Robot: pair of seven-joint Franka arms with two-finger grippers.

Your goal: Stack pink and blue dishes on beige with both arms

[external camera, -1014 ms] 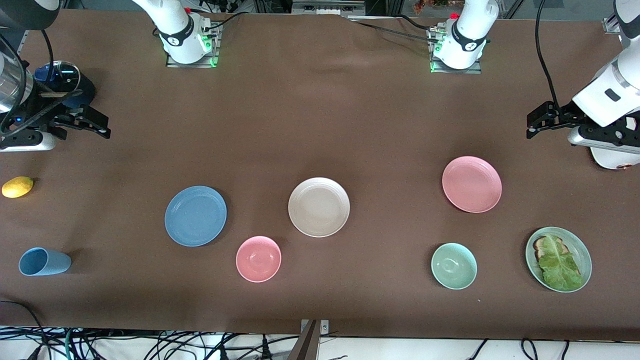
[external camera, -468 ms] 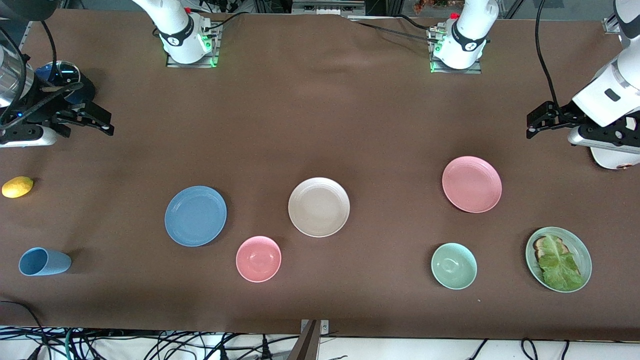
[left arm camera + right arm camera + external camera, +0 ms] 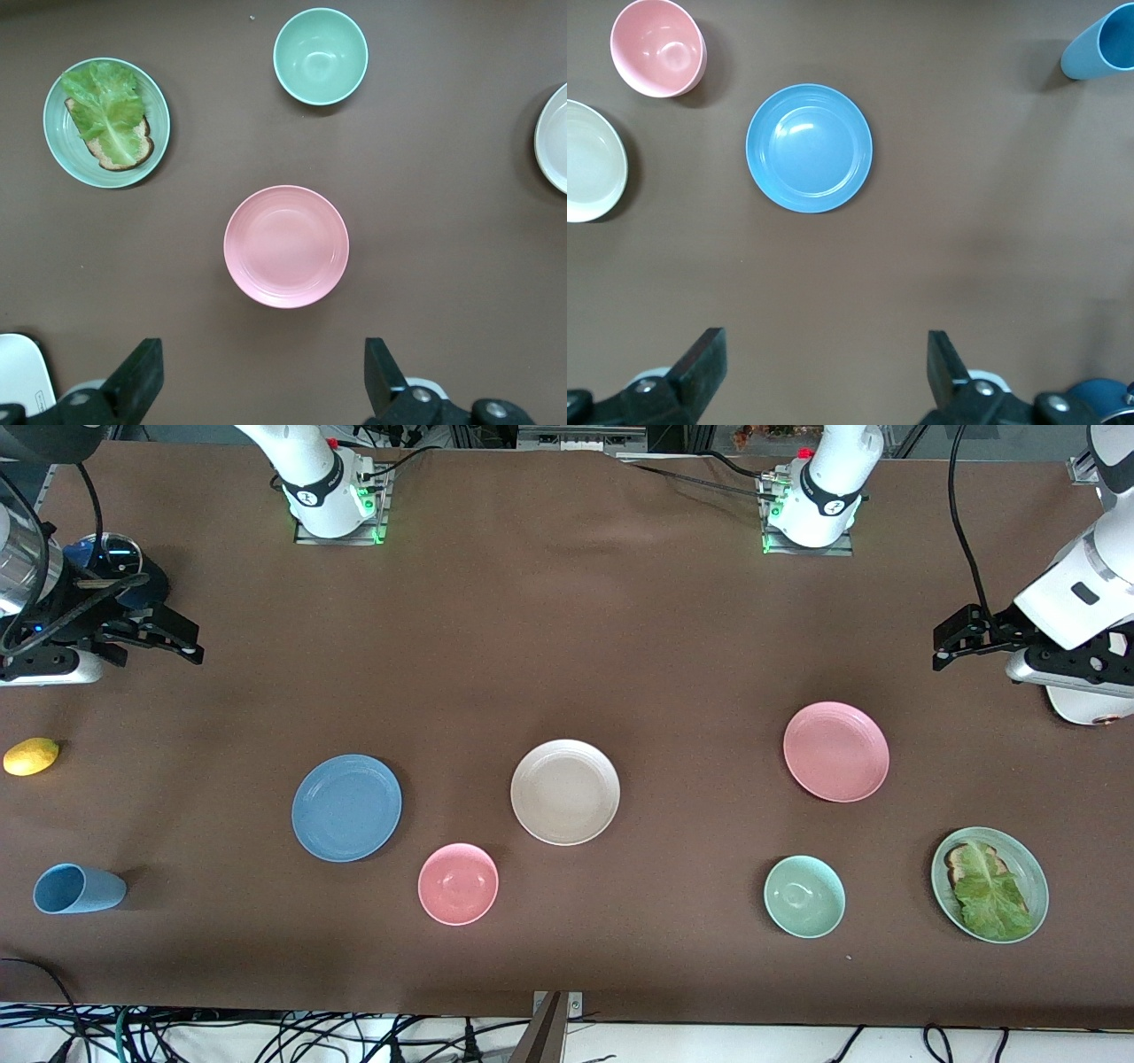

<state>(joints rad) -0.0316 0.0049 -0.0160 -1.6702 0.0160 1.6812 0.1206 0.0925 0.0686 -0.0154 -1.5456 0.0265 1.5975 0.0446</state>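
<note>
Nearest front cam: blue cup (image 3: 78, 889) on its side toward right arm's end; pink bowl (image 3: 458, 883) left of centre, on right arm's side; pale green bowl (image 3: 804, 896) and green plate w/ toast + lettuce (image 3: 990, 884) toward left arm's end. All distractors, apart from the task plates.

Mid row: blue plate (image 3: 346, 808), beige plate (image 3: 565, 792), pink plate (image 3: 835, 751), each flat on bench (image 3: 567, 638), none touching. Beige between the other two, so reachable as common stack base; blue on right arm's side, pink on left arm's side, i.e. one plate per arm. Nothing stacked yet. Lemon (image 3: 31, 756) at bench edge, right arm's end.

Farthest: right gripper (image 3: 173, 642) up over bare bench at right arm's end, fingers apart, empty; blue plate centred ahead in right wrist view (image 3: 809, 148). Left gripper (image 3: 952, 640) over bench at left arm's end, fingers (image 3: 142, 376) apart, empty; pink plate centred in left wrist view (image 3: 286, 246). Likely pre-approach poses w/ each arm lined up on its own plate.
</note>
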